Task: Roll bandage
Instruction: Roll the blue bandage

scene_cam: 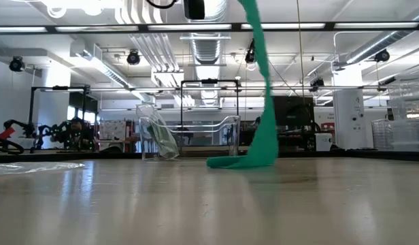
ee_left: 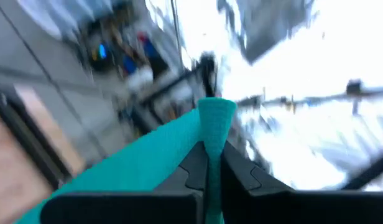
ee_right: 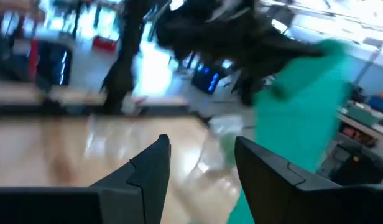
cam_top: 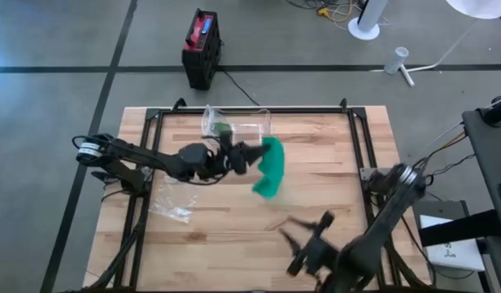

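Bandage, green stretchy cloth strip (cam_top: 272, 167), hangs limp from clenched left end effector (cam_top: 252, 155); grab low end w/ released right end effector (cam_top: 309, 230).

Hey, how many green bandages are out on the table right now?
1. The green bandage hangs from the left pincer, shut on its top end, lower end touching the table beside the clear container. Others may be hidden.

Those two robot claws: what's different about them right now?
The left gripper is shut on the green bandage, lifting it so it hangs to the table; the right gripper is open and holds nothing. The left is near the clear container, the right nearer the table's front. Both are dark and two-fingered.
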